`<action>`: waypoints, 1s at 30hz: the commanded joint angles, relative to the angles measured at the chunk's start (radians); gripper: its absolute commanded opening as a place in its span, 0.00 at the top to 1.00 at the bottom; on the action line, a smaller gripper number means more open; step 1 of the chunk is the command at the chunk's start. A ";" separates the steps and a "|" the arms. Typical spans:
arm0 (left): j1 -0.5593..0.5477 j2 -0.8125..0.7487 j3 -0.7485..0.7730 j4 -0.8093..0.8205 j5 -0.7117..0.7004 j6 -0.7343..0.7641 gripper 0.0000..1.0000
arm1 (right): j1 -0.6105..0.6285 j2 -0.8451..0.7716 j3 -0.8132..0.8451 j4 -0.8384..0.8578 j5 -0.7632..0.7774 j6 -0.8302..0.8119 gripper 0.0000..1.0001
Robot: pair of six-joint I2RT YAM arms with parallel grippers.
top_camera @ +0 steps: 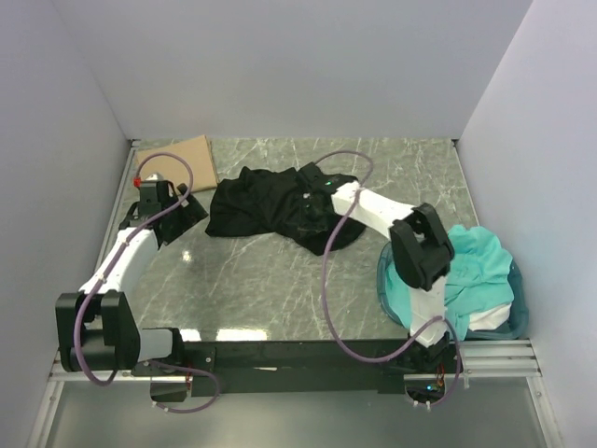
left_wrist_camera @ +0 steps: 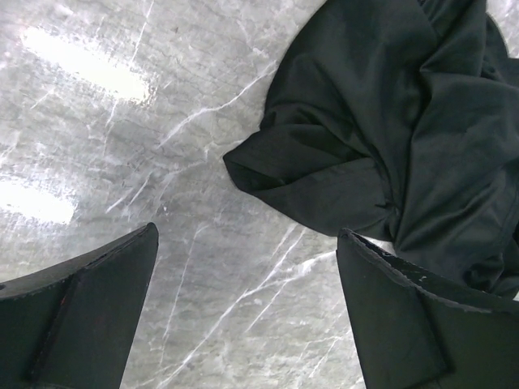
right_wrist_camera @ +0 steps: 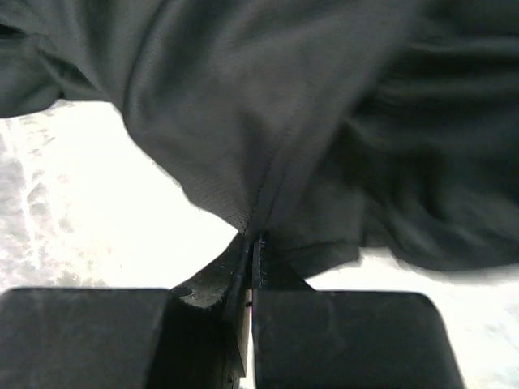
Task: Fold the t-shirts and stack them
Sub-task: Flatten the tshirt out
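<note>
The black shirt (top_camera: 270,201) lies crumpled on the desk (top_camera: 261,280), towards the far side. The right jaws are pinched shut on an edge of it, probably to lift and spread it. The left jaws hang wide open and empty just left of it, likely placed to take a second corner. Teal shirts (top_camera: 476,266) sit in the tub (top_camera: 516,317), near right.

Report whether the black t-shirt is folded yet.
Not folded: the black t-shirt lies in a crumpled, uneven heap, its fabric pinched in the shut right gripper.
</note>
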 commanded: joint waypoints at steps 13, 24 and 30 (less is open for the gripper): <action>-0.074 0.183 0.119 0.101 0.045 0.037 0.08 | -0.163 -0.650 -0.459 -0.119 0.338 0.079 1.00; -0.196 0.456 0.331 0.043 0.010 0.069 0.26 | -0.163 -0.484 -0.324 -0.032 0.261 0.091 1.00; -0.234 0.543 0.414 0.034 -0.015 0.090 0.38 | -0.163 -0.460 -0.295 -0.028 0.241 0.080 1.00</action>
